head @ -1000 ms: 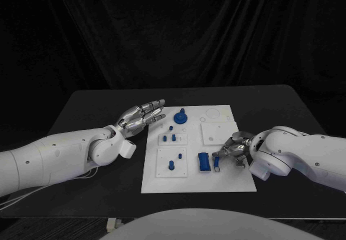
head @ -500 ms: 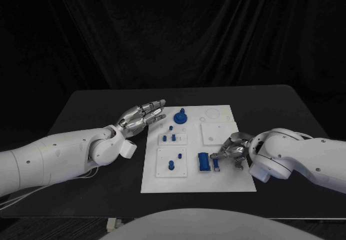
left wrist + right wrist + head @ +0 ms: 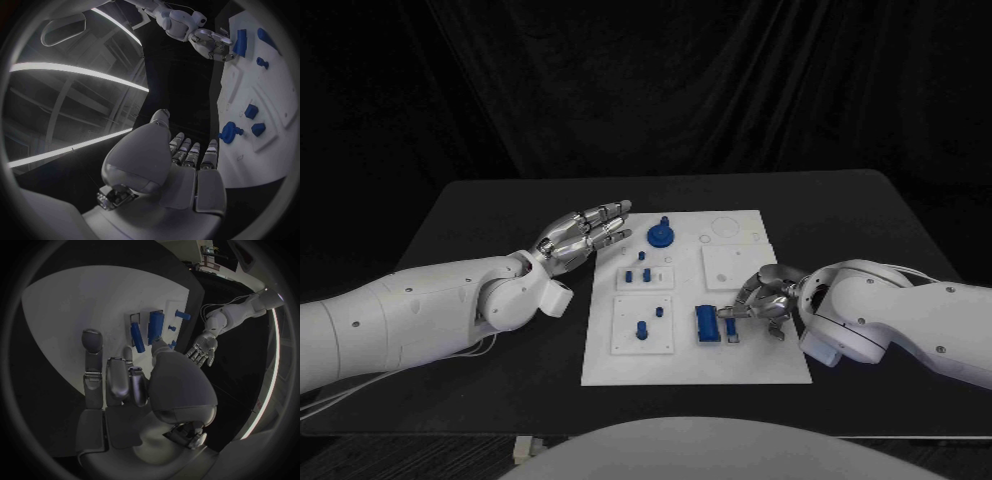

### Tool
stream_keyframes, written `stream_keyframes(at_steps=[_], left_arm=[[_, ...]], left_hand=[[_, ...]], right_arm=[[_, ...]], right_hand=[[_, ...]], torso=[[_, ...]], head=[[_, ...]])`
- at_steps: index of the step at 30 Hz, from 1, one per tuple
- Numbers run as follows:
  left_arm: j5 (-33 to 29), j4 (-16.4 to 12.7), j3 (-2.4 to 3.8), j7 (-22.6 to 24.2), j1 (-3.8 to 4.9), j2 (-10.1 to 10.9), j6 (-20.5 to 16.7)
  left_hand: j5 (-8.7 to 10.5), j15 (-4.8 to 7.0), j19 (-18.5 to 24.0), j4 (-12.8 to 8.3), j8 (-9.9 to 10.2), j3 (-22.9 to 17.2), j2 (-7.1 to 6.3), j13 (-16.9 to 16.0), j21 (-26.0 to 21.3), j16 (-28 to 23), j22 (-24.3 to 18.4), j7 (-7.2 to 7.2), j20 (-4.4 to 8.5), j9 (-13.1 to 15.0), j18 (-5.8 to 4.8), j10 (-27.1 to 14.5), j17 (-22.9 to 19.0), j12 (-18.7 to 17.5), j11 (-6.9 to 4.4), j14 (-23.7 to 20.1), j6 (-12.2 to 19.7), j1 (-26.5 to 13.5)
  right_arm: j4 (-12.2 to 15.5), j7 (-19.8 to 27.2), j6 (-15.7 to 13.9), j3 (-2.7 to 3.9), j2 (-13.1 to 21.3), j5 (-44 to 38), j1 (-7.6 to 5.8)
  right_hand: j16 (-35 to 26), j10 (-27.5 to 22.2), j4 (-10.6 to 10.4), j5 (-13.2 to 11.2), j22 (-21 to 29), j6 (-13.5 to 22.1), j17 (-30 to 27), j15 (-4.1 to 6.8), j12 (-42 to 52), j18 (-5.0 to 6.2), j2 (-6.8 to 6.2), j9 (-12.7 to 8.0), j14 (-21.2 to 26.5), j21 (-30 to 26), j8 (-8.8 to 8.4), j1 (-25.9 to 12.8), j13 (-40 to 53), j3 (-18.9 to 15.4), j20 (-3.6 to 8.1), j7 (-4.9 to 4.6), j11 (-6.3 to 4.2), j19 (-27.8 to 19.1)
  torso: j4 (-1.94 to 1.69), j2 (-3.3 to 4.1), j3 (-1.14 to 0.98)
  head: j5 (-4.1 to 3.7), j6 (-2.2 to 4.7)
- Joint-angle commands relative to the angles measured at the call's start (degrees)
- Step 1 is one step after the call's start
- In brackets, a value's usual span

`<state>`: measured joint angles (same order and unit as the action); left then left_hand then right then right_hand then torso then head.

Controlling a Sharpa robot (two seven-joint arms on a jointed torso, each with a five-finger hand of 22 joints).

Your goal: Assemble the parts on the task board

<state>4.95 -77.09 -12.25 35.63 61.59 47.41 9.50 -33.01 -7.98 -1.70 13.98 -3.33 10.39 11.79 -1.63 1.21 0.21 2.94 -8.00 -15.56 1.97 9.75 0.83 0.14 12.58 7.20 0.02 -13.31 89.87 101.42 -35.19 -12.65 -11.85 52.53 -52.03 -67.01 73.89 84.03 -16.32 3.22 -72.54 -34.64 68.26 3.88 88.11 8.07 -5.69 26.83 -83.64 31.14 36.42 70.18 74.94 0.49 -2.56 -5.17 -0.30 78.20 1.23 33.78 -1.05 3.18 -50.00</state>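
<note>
The white task board (image 3: 733, 352) lies mid-table. On it are a round blue knob part (image 3: 659, 236), two small blue pegs (image 3: 639, 274), a blue peg (image 3: 642, 328), a blue block (image 3: 708, 323) and a thin blue bar (image 3: 731, 322). My right hand (image 3: 764, 300) hovers low over the board's right side, its thumb reaching beside the thin blue bar (image 3: 137, 337) and the block (image 3: 156, 326); I see nothing held in it. My left hand (image 3: 586, 232) floats palm sideways with fingers spread, just left of the board's far corner, and holds nothing (image 3: 181, 155).
Two square white insert plates (image 3: 733, 266) sit raised on the board. The black table (image 3: 488, 215) extends beyond the board on all sides. My left forearm (image 3: 430, 310) crosses the table's left part, and my right forearm (image 3: 891, 320) covers its right part.
My right forearm has rolled and dropped slightly, and the hand has edged a little toward the thin blue bar. The left hand and the parts have not moved.
</note>
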Motion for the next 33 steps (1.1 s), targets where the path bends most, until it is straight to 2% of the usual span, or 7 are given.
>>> stream_keyframes(at_steps=[1,9,14,19,24,30,33], left_arm=[[-0.4,-0.08,0.06,0.39,-0.07,-0.08,0.79],[-0.4,-0.14,0.06,0.43,-0.08,-0.07,0.69],[-0.4,-0.29,0.06,0.68,-0.08,0.12,0.36],[-0.4,-0.43,0.06,0.9,-0.08,0.33,0.17],[-0.4,-0.47,0.06,0.96,-0.08,0.43,0.09],[-0.4,-0.49,0.06,0.92,-0.08,0.52,0.11],[-0.4,-0.5,0.06,0.9,-0.08,0.55,0.16]], left_hand=[[-0.23,-0.2,0.14,-0.29,-0.27,-0.21,0.01,-0.05,0.21,-0.15,-0.08,-0.6,-0.25,0.08,0.63,-0.06,-0.1,0.1,0.27,0.03,-0.44,0.73],[-0.27,-0.19,0.13,-0.37,-0.36,-0.26,0.0,-0.05,0.22,-0.15,-0.06,-0.69,-0.24,0.12,0.63,-0.06,-0.1,0.11,0.29,0.03,-0.7,0.77],[-0.3,-0.19,0.12,-0.44,-0.44,-0.3,-0.01,-0.07,0.23,-0.13,-0.03,-0.74,-0.24,0.15,0.63,-0.05,-0.09,0.22,0.31,0.05,-0.9,0.81],[-0.36,-0.19,0.06,-0.58,-0.55,-0.34,-0.09,-0.11,0.28,-0.09,0.04,-0.75,-0.23,0.18,0.65,0.01,-0.06,0.51,0.38,0.08,-1.16,0.85],[-0.38,-0.18,0.05,-0.63,-0.59,-0.36,-0.12,-0.12,0.29,-0.08,0.06,-0.75,-0.23,0.19,0.66,0.04,-0.06,0.56,0.42,0.09,-1.25,0.87],[-0.38,-0.18,0.05,-0.63,-0.59,-0.36,-0.12,-0.12,0.29,-0.08,0.06,-0.75,-0.23,0.19,0.66,0.04,-0.06,0.56,0.42,0.09,-1.25,0.87],[-0.39,-0.18,0.05,-0.68,-0.62,-0.38,-0.14,-0.12,0.29,-0.08,0.05,-0.76,-0.22,0.2,0.66,0.05,-0.06,0.59,0.44,0.09,-1.29,0.89]], right_arm=[[0.85,2.01,-2.49,0.01,0.67,-6.22,0.17],[3.28,11.63,-13.27,0.02,3.47,-13.61,0.17],[4.76,18.48,-18.6,0.01,5.46,-17.01,0.17],[5.19,25.57,-18.59,0.0,6.9,-18.58,0.54],[4.46,28.59,-16.17,0.0,7.07,-19.05,1.47],[3.25,29.06,-14.04,0.0,6.74,-19.29,3.11],[2.71,28.56,-13.57,0.0,6.58,-19.34,3.8]], right_hand=[[0.39,3.88,-0.41,-0.32,0.02,0.94,0.35,-0.21,-0.22,0.85,-0.53,0.25,0.1,-0.36,1.0,-0.65,12.62,-0.18,0.0,-0.06,0.18,-0.34],[3.78,5.54,-0.34,0.31,-2.33,0.78,4.38,-0.26,1.48,0.05,1.15,0.79,-1.19,5.36,4.6,-2.68,14.55,0.56,-0.05,0.03,0.26,1.23],[6.86,5.97,0.29,15.35,-5.27,-1.01,8.07,0.01,1.89,-0.71,2.88,-1.02,-2.33,11.42,5.91,2.29,15.06,2.6,0.24,0.35,0.03,2.7],[9.49,5.97,-0.21,28.84,-7.67,-3.36,11.61,-0.51,1.89,-1.51,4.29,-6.48,-3.34,16.67,0.46,6.24,15.06,6.33,-0.05,-0.24,0.77,3.58],[10.25,5.97,-0.24,30.7,-9.03,-12.53,12.49,-0.7,1.89,-1.63,6.17,-14.41,-3.53,18.86,-8.82,5.82,15.06,10.86,-0.45,-0.14,1.04,3.76],[13.4,5.97,0.67,46.11,-11.38,-17.2,17.06,-0.4,1.89,-3.38,4.33,-17.35,-5.17,30.74,-13.18,8.22,15.06,15.76,0.09,-0.02,0.74,6.5],[14.15,5.97,0.34,48.36,-11.86,-17.8,18.24,-0.41,1.89,-3.81,3.2,-18.03,-5.51,33.62,-14.41,7.44,15.06,16.43,0.05,-0.1,0.78,7.03]], torso=[[-0.01,0.0,-0.01],[0.0,-0.01,-0.01],[0.04,-0.02,-0.02],[0.0,0.0,-0.01],[0.0,-0.02,0.0],[0.0,-0.02,-0.01],[0.06,-0.04,0.0]], head=[[-0.09,0.0],[0.08,0.0],[0.23,0.0],[0.29,0.0],[0.33,0.0],[0.44,0.0],[0.37,0.0]])
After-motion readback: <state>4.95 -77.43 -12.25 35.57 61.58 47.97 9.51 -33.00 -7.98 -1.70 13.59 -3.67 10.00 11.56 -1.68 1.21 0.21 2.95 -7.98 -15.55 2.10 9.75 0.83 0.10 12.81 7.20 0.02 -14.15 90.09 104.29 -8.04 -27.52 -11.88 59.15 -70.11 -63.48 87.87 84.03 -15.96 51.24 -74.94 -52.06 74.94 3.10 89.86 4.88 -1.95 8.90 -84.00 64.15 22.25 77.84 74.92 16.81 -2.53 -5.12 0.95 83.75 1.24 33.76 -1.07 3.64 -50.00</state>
